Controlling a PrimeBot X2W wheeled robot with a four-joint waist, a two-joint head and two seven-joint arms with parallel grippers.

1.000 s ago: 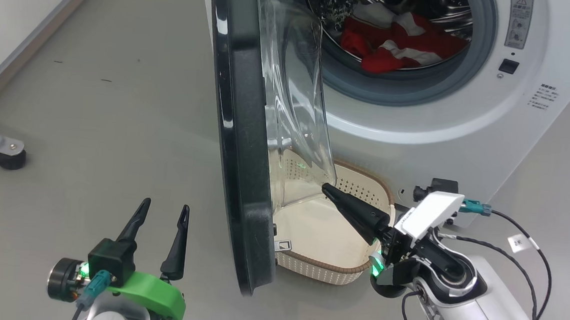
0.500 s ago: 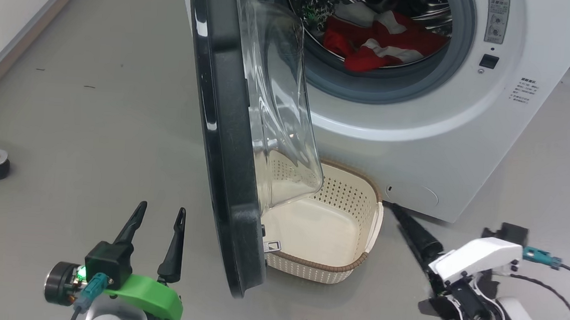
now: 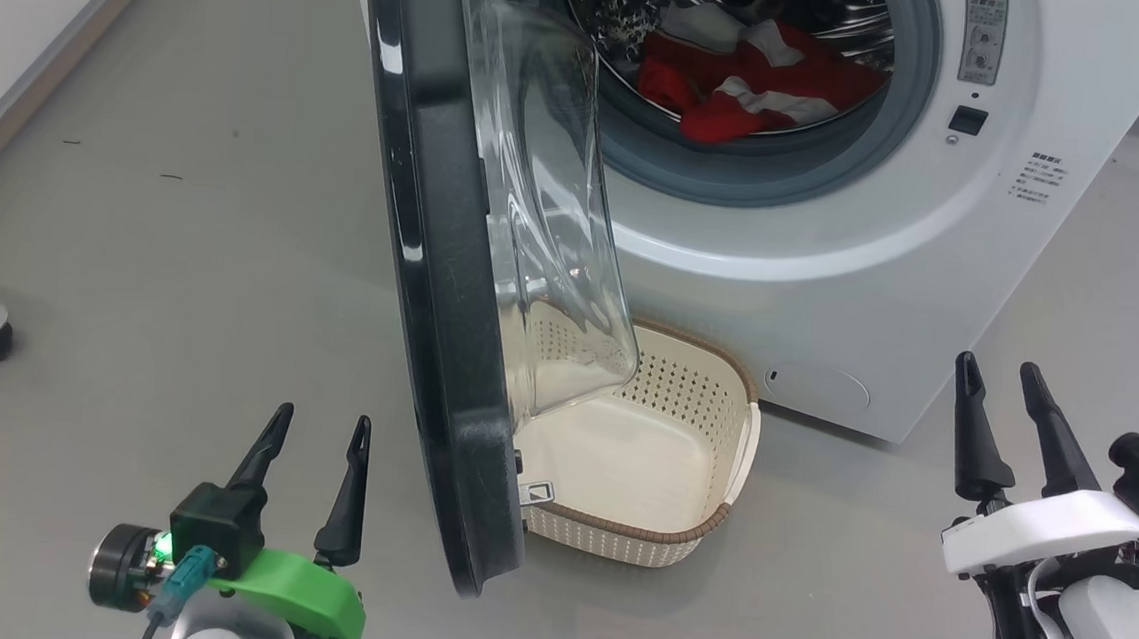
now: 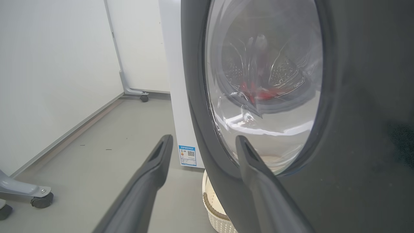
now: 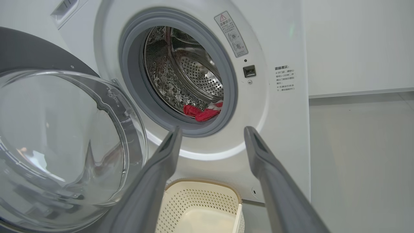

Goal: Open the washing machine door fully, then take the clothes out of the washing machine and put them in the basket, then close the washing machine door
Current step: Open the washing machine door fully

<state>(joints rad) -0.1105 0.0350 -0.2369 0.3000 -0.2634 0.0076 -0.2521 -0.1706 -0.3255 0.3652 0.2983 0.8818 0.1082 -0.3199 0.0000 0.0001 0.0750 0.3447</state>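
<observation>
So far only the first step looks done — the washing machine door (image 3: 432,280) stands swung out from the washing machine (image 3: 837,228), with its edge toward the head camera. I think it could swing wider, so it may not be fully open yet. The clothes (image 3: 747,81), red with white stripes, lie at the bottom of the drum (image 5: 194,74), near the front. Nothing has been taken out. The basket (image 3: 634,540) sits on the floor (image 3: 188,183) just in front of the machine and has nothing in it; the glass bowl (image 3: 547,208) of the door hangs over its left part. The left pincer (image 3: 325,415) is wide open and holds nothing, low on the outer side of the door. The right pincer (image 3: 997,363) is wide open too and holds nothing, off to the right of the basket — well apart from the clothes. Left to do: lift the clothes out, drop them in the basket, then shut the door.
</observation>
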